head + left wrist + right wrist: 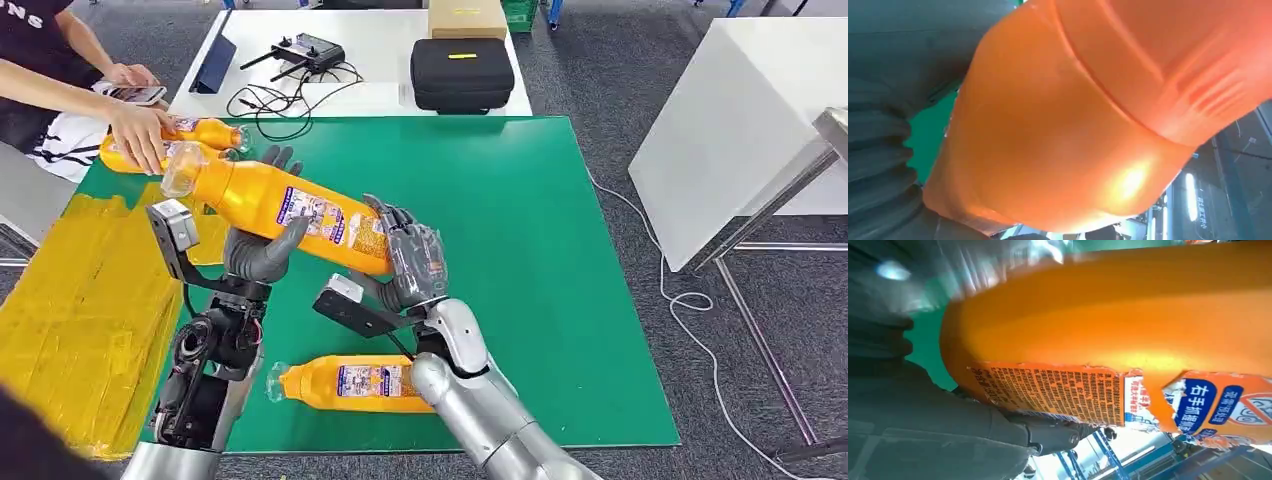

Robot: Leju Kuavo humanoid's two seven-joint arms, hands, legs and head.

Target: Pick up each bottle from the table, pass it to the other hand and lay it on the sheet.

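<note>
1. Head view: above the green counter (520,200), the left robot hand (262,245) cradles the orange bottle (290,210) at mid-body, and the right robot hand (410,262) clasps its base. A second bottle (350,383) lies below; the yellow sheet (70,300) waits left.
2. Left wrist view: smooth glossy plastic, probably slippery, light and rigid.
3. Right wrist view: the torn label (1088,395) shows; take hold mid-body.

The held bottle (285,208) is orange with a clear cap and a torn printed label, tilted, cap end higher, lifted above the green surface (520,260). A second bottle (350,383) lies on its side on that surface near its front edge. Two more bottles (205,133) lie at its far left corner, beside the yellow sheet (80,320).
</note>
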